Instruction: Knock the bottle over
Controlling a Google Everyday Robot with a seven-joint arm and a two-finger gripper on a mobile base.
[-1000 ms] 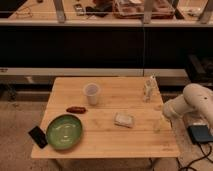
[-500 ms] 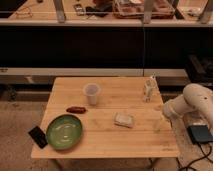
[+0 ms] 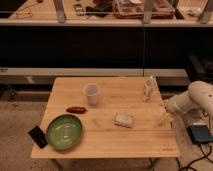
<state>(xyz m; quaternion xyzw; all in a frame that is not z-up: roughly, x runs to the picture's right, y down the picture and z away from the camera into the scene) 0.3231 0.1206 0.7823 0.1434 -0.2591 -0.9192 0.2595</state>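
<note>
The bottle (image 3: 149, 90) is small, slim and whitish-clear, and stands upright near the far right edge of the wooden table (image 3: 107, 142). My gripper (image 3: 163, 119) hangs at the end of the white arm over the table's right edge, in front of the bottle and a short way apart from it. It points down at the tabletop and touches nothing that I can see.
A translucent plastic cup (image 3: 91, 93) stands mid-table. A green plate (image 3: 64, 131) sits at the front left, with a black phone (image 3: 38, 136) at the corner and a red-brown item (image 3: 76, 109) beside it. A pale wrapped packet (image 3: 124, 119) lies centre-right. A blue box (image 3: 201, 133) is on the floor at the right.
</note>
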